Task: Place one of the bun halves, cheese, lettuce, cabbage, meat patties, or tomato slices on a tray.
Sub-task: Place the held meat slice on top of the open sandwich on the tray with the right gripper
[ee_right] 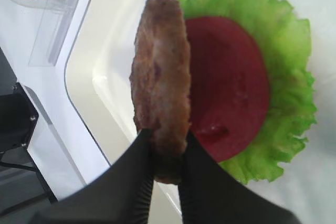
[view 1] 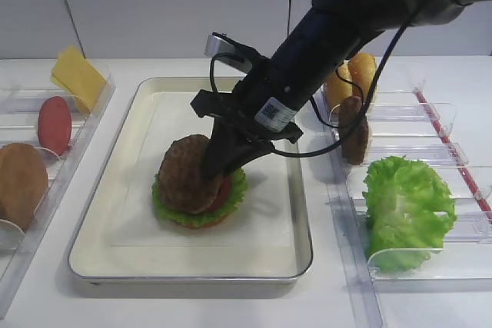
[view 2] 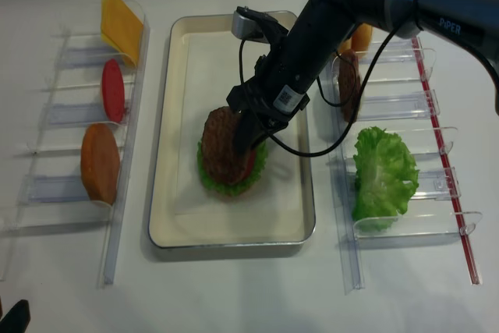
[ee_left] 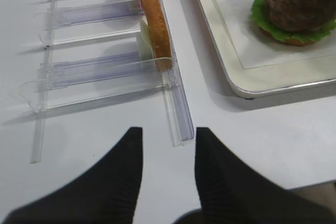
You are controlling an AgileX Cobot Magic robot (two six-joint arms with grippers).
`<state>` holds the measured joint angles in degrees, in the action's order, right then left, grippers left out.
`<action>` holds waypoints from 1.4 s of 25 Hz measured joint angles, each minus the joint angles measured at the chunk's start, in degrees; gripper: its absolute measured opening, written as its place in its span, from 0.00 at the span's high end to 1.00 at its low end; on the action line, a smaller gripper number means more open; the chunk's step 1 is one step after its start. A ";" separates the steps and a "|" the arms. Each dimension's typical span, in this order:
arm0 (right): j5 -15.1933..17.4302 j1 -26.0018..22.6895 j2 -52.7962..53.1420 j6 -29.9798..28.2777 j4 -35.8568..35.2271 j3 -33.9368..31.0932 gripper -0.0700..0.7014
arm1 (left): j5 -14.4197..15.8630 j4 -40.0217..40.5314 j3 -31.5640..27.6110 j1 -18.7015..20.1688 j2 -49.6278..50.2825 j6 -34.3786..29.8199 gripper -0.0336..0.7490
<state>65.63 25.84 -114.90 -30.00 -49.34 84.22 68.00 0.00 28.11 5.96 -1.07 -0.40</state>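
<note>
A dark brown meat patty (view 1: pixel 183 173) (ee_right: pixel 161 77) stands tilted on edge, and my right gripper (view 1: pixel 215 167) (ee_right: pixel 167 137) is shut on its right rim. It hangs just over a stack in the middle of the tray (view 1: pixel 138 220). That stack is a red tomato slice (ee_right: pixel 231 93) on frilly lettuce (ee_right: pixel 289 87) over a bun half (ee_left: pixel 294 39). In the overhead views the patty leans against the stack's left side. My left gripper (ee_left: pixel 168 135) is open and empty above the table, at the near end of the left clear holder (ee_left: pixel 178 114).
The left holder carries cheese (view 1: pixel 77 74), a tomato slice (view 1: pixel 54 124) and a smooth light-brown disc (view 1: pixel 19 182). The right holder carries bun halves (view 1: pixel 357 71), another patty (view 1: pixel 354 130) and a big lettuce leaf (view 1: pixel 406 209). Both holders flank the tray closely.
</note>
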 joint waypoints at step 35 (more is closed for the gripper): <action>-3.47 0.00 0.00 4.00 6.32 0.13 0.34 | 0.00 0.00 0.00 0.00 0.00 0.00 0.66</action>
<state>62.16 25.84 -114.90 -26.00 -43.02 84.35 68.00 0.00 28.11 5.96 -1.07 -0.40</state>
